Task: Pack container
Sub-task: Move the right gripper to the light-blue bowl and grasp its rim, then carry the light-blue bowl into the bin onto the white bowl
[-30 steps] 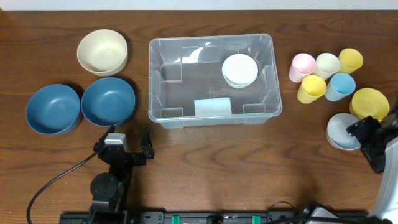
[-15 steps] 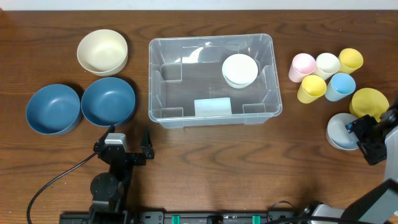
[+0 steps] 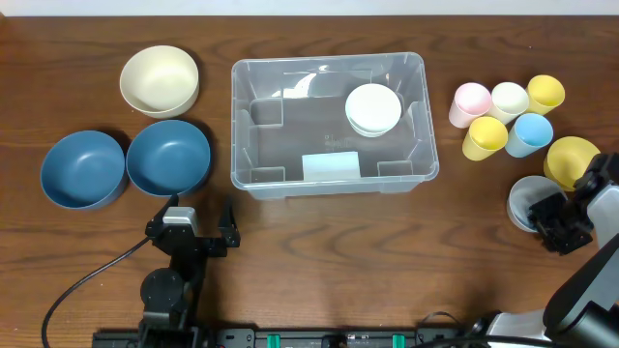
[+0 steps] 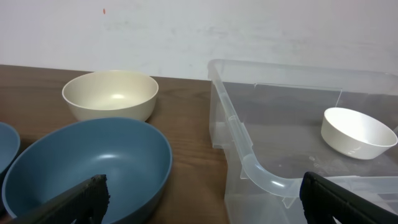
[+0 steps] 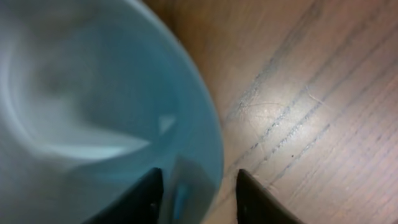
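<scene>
Right wrist view shows our right gripper (image 5: 199, 190), jaws apart astride the rim of the pale blue bowl (image 5: 93, 93) right of the container (image 3: 238, 126); next, we reckon, clamp and lift

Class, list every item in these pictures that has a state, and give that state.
Clear plastic rectangular container: lidless, mostly empty.
Round white bowl: upright, inside the container.
Cream bowl: upright, empty.
Two dark blue bowls: upright, empty.
Five pastel cups: upright, clustered.
Yellow bowl: upright.
Pale blue bowl: upright, empty.
Right gripper: open, fingers straddling that bowl's rim.
Left gripper: open, empty.
</scene>
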